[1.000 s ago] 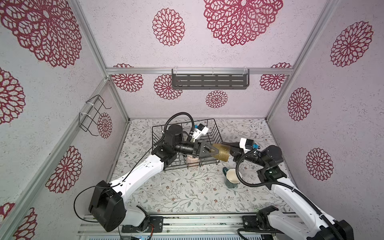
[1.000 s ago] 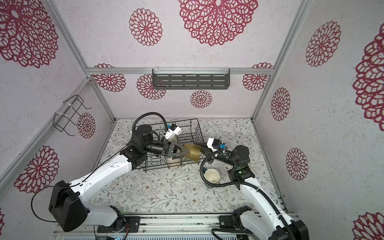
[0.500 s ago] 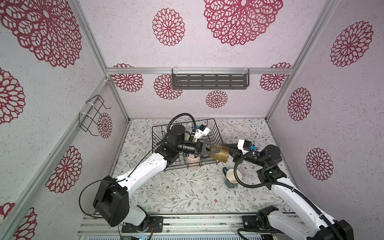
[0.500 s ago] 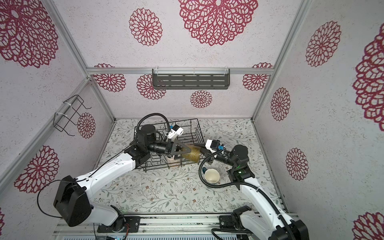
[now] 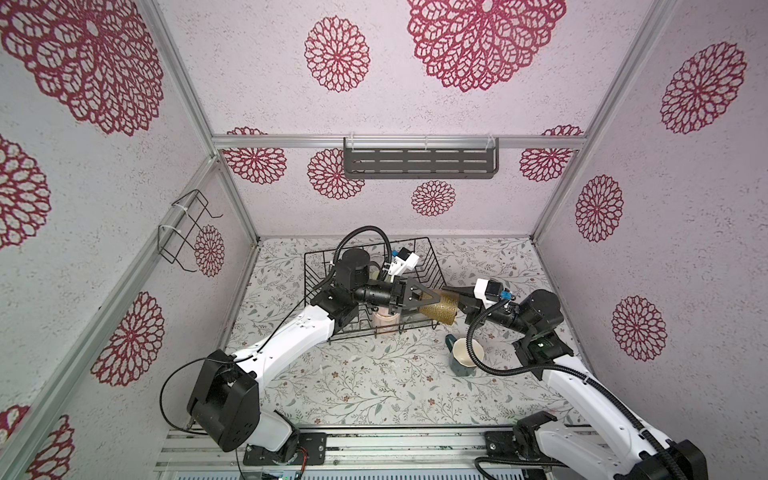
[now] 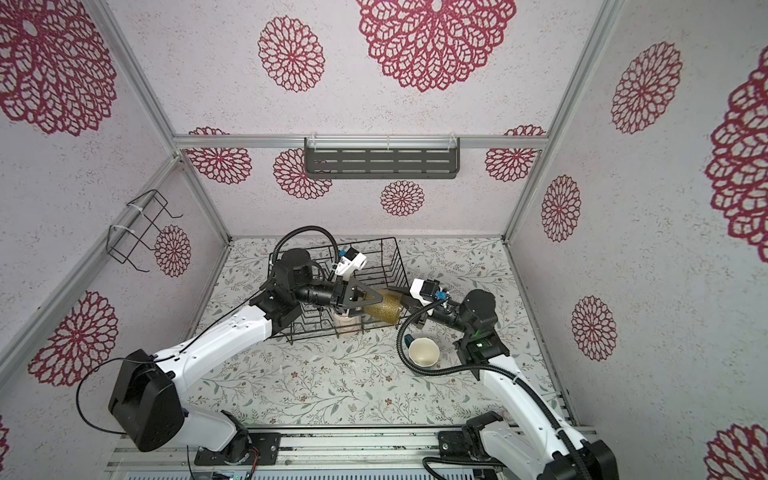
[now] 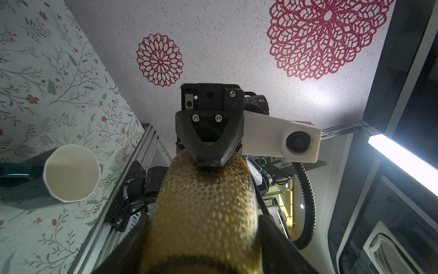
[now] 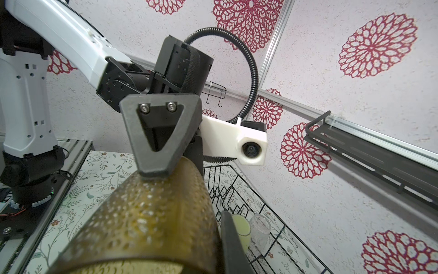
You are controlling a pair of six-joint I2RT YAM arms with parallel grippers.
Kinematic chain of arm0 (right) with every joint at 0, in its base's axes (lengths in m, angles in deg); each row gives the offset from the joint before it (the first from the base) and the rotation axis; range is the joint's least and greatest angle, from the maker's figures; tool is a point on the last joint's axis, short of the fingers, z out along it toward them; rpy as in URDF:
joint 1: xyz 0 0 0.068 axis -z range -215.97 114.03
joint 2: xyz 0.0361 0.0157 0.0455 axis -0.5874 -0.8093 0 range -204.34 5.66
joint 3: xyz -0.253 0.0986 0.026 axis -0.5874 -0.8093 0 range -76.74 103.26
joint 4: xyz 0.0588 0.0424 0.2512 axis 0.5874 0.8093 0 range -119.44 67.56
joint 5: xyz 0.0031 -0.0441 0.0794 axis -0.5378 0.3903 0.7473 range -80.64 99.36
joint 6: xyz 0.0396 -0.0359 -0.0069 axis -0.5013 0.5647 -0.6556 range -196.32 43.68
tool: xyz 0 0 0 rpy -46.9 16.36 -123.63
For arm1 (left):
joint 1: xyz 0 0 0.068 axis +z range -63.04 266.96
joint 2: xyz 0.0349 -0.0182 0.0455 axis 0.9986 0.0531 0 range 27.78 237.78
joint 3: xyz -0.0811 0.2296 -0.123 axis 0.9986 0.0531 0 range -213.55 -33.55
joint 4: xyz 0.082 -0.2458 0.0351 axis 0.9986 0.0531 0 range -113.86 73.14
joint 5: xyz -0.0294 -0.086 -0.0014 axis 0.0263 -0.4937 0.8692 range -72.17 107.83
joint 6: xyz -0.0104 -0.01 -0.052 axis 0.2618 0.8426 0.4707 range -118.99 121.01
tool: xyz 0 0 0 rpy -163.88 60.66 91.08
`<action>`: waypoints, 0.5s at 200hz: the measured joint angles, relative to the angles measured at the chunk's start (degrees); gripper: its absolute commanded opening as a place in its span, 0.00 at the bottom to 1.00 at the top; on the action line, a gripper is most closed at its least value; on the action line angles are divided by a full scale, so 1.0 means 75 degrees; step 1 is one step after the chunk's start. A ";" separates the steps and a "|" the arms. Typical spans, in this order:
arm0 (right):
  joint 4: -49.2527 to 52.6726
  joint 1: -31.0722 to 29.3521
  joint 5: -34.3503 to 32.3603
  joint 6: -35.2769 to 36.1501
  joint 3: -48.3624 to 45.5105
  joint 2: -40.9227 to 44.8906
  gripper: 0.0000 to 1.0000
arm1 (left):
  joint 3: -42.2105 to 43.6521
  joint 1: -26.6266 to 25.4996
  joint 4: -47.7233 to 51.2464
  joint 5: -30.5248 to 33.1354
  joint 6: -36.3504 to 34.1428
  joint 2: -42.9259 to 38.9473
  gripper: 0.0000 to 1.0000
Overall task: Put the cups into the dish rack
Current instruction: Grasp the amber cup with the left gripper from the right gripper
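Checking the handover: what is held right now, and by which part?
The amber tumbler: the right claw pinches its wide rim end; the left claw straddles its narrow end, firm grip unclear.

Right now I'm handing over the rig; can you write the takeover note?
Right gripper: jaws shut on the amber tumbler, lying sideways in the air by the dish rack's front right corner.
Left gripper: jaws appear closed on the same tumbler.
Done: pink tumbler, yellow-green mug, clear glass in the rack.
Left: release one grip, rack the amber tumbler, then the teal mug on the table.
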 measured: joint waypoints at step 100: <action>0.0137 -0.0029 -0.1626 0.0280 -0.0411 0.0099 0.54 | -0.0143 0.0504 0.1221 0.0484 -0.0699 0.0000 0.58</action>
